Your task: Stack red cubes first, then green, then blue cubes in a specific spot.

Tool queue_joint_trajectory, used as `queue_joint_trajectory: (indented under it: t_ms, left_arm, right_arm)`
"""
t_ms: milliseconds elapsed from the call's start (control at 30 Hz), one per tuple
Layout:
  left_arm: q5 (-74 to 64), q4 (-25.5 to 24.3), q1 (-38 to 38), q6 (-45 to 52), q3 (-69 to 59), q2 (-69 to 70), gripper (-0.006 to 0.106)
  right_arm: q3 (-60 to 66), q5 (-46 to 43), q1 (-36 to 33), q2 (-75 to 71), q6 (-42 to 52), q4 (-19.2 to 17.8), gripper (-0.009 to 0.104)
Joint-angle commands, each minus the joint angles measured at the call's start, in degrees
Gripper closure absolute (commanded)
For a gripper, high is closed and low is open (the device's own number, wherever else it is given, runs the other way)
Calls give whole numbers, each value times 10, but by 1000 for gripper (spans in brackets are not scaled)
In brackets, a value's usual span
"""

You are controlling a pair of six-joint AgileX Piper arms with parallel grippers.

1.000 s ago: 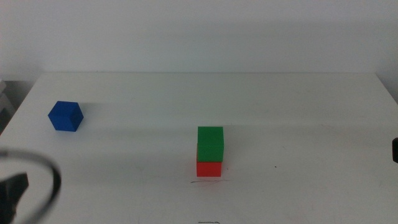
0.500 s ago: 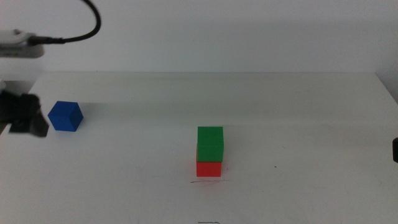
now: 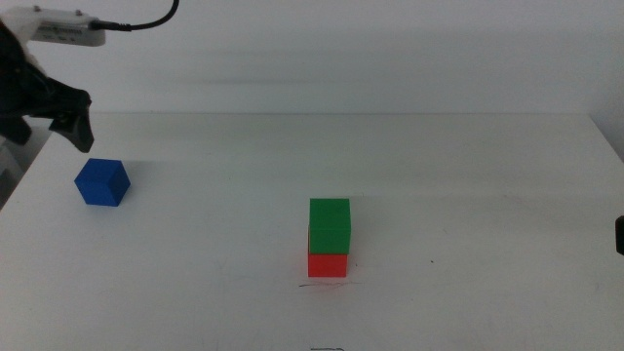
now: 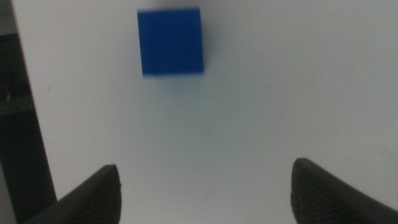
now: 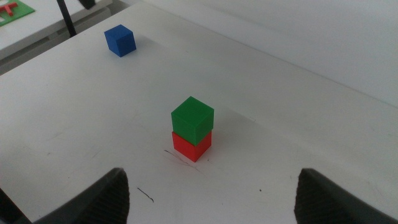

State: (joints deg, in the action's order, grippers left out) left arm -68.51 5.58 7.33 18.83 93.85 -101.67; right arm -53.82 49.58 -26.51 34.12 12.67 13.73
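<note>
The green cube (image 3: 330, 224) sits on the red cube (image 3: 328, 264), and the pair stands at a thin dark pencil line (image 3: 327, 284), the specific spot, near the table's middle front. The same stack shows in the right wrist view, green cube (image 5: 193, 117) on red cube (image 5: 191, 145). The blue cube (image 3: 102, 182) lies alone at the far left. My left gripper (image 3: 70, 122) hovers above and just in front of it, open; its wrist view shows the blue cube (image 4: 170, 42) ahead of the open left gripper (image 4: 205, 186). My right gripper (image 5: 211, 199) waits open at the table's right side.
A tiny dark speck (image 3: 432, 260) marks the white table (image 3: 468, 175) right of the stack. A second short dark mark (image 3: 327, 348) lies at the front edge. The left table edge (image 4: 28, 112) runs close beside the blue cube. A cable (image 3: 146, 21) trails from the left arm.
The left arm has come up from the bottom left corner and moved back along the left side to a spot above and in front of the blue cube. The cubes have not moved.
</note>
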Motion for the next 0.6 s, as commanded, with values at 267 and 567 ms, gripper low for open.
queue_joint_trajectory:
  t_ms: [267, 567]
  left_arm:
    - [-17, 27, 20, 45, 183, -161, 7]
    - [-28, 46, 20, 57, 262, -263, 7]
  right_arm:
    - [-13, -41, 4, 6, 7, 2, 27]
    - [-13, -41, 4, 6, 7, 2, 27]
